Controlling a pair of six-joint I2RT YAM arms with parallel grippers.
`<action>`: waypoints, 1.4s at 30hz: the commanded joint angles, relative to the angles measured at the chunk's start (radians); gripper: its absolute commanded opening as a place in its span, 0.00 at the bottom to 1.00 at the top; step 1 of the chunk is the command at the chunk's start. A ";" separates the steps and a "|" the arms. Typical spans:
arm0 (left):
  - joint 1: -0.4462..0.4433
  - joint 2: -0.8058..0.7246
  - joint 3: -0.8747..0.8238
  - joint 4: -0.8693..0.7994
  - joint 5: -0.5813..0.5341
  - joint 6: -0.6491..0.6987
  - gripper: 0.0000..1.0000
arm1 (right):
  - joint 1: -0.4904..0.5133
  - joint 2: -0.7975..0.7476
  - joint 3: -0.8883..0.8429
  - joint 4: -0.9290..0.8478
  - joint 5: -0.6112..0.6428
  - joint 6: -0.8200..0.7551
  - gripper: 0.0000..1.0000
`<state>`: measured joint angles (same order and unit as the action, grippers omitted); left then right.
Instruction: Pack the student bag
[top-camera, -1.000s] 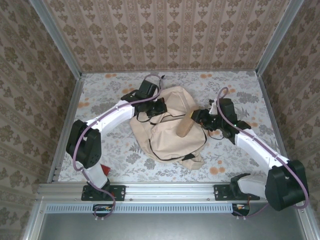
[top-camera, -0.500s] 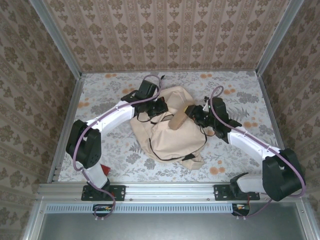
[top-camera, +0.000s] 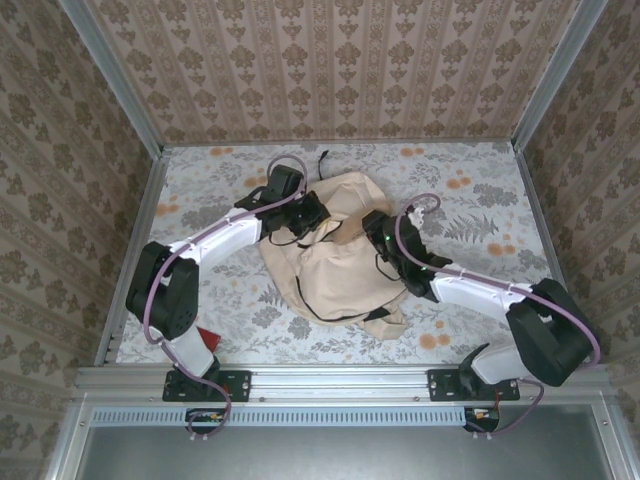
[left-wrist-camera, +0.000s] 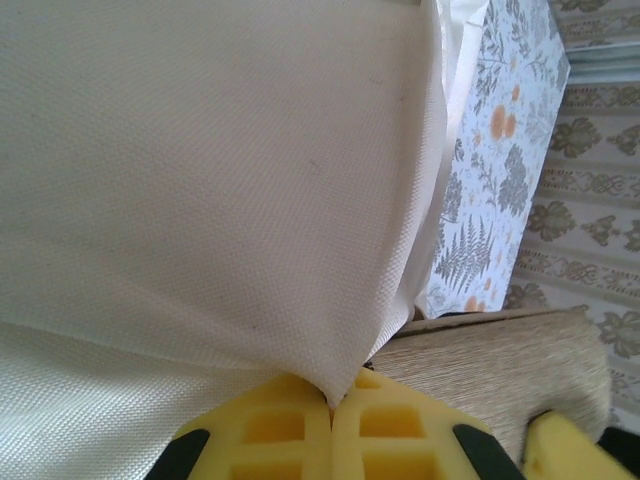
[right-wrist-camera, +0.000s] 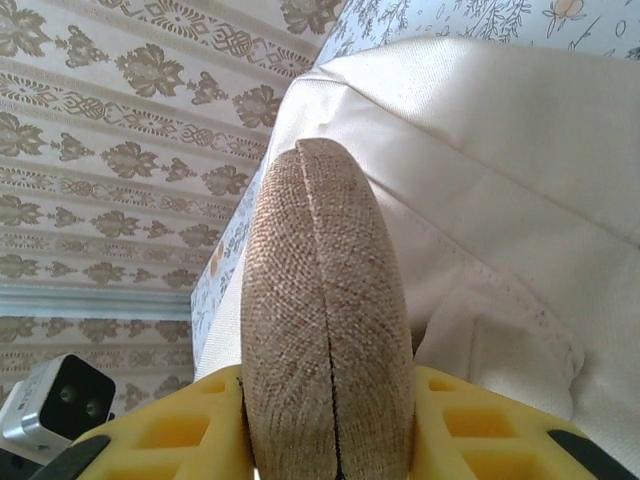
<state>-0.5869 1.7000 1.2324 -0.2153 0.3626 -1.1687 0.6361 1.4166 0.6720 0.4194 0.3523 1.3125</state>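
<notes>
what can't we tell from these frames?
- Top view: how far the tan woven pouch is inside the student bag. The right gripper and folded fabric cover it.
- Right wrist view: the pouch's far end, hidden behind its own near end.
- Left wrist view: the bag's opening. Fabric pinched in the left gripper blocks it.
- Top view: a red thing by the left arm base, mostly covered by the arm and unidentifiable.

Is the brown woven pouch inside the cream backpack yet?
Cannot tell how far. The right gripper clamps the brown woven pouch beside the cream fabric backpack; the left gripper pinches its fabric nearby.
</notes>
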 joint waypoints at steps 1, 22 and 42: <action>0.013 -0.045 0.000 0.081 0.017 -0.051 0.02 | 0.046 0.071 -0.008 0.153 0.170 0.048 0.37; 0.039 -0.038 -0.050 0.065 0.039 -0.005 0.02 | -0.033 -0.097 0.103 -0.582 -0.291 -0.201 0.87; 0.042 -0.040 -0.050 0.034 0.057 0.035 0.02 | -0.226 0.031 0.381 -0.847 -0.610 -0.632 0.53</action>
<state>-0.5598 1.6981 1.1824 -0.1722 0.4088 -1.1625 0.4149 1.4250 1.0454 -0.3637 -0.2100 0.7185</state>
